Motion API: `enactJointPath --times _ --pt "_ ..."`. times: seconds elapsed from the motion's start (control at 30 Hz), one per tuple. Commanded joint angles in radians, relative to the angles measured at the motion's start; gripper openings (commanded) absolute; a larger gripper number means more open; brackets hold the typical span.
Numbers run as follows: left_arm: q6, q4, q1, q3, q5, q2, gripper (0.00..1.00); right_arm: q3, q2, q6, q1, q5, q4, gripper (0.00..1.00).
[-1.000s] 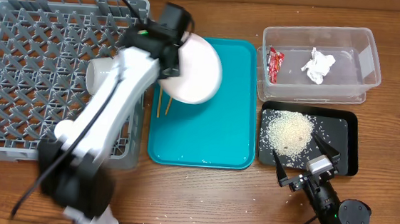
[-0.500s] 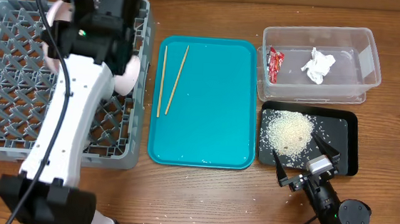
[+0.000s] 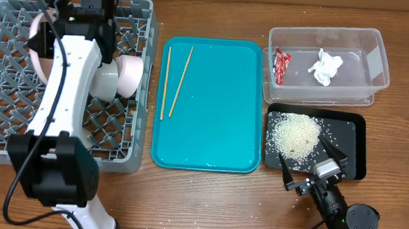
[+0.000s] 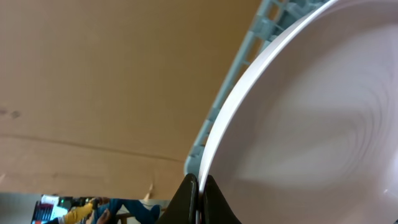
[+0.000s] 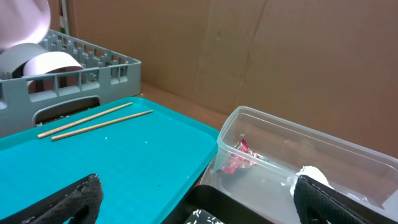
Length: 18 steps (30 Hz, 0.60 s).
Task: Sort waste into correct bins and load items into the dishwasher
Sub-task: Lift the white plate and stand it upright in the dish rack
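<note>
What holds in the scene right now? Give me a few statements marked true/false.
1. Both chopsticks lie on the teal tray. True.
2. The left gripper is open and empty. False: it is shut on the rim of the plate, at the dish rack.
3. The red wrapper and tissue are in the clear tub. True.
4. The rice pile is in the clear tub. False: it is on the black tray.
5. The right gripper is open. True.

The white plate [image 4: 323, 112] stands on edge over the grey rack [image 3: 0, 106]; two chopsticks [image 3: 180, 82] lie beside it.
</note>
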Motion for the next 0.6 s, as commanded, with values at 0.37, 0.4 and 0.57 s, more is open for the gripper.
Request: enactJointPath --times 0.37,0.4,0.57 --pt "-0.011 -0.056 -0.026 0.079 0.419 -0.165 0.68 -0.01 -0.008 0.003 0.004 0.0 0.006 1.0" --pt "-0.011 -0.069 -0.029 0.095 0.497 -0.199 0.66 -0.01 -0.008 0.003 0.004 0.0 0.006 1.0" --pt "-0.021 -0.125 -0.03 0.129 0.953 -0.37 0.57 -0.01 -0.008 0.003 0.004 0.0 0.006 1.0"
